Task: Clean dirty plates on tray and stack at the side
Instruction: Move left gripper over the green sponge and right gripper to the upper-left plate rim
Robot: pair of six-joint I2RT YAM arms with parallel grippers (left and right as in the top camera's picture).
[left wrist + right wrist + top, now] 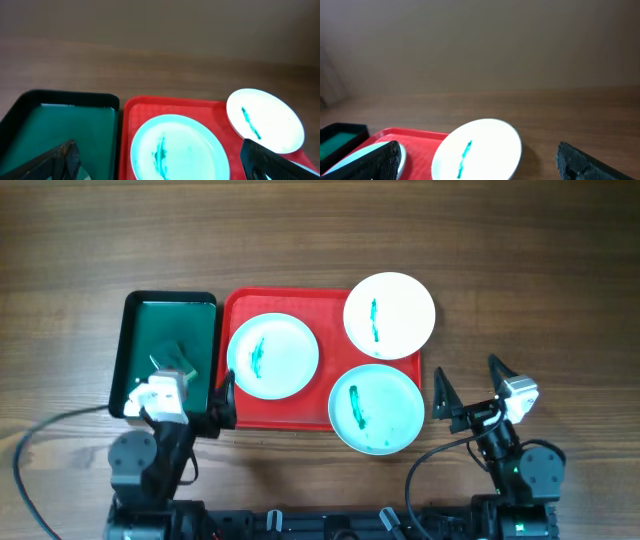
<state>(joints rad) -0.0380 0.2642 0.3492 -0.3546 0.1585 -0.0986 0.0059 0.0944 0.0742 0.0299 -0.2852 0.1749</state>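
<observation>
On the large rectangular red plastic tray (330, 305), from overhead: three round shallow pale plates, all green-smeared. One (272, 356) inside its left half, one (389, 315) overhanging its far right corner, one (376, 408) overhanging its near right edge. Left of it, a dark green plastic tray (128, 350). Beside its near corners, left gripper (197, 382) and right gripper (468, 383), both spread wide, empty.

From the left wrist: left-half plate straight ahead. From the right wrist: far-corner plate ahead.

Probably best to wipe along each smear, pressing lightly, then lift by the rim. No readable brand or writing anywhere.

On tray (292, 416): left plate (272, 356) wholly inside, rear-right plate (389, 315) and front-right plate (376, 407) overhanging right rim; smaller tray (165, 330) just left
</observation>
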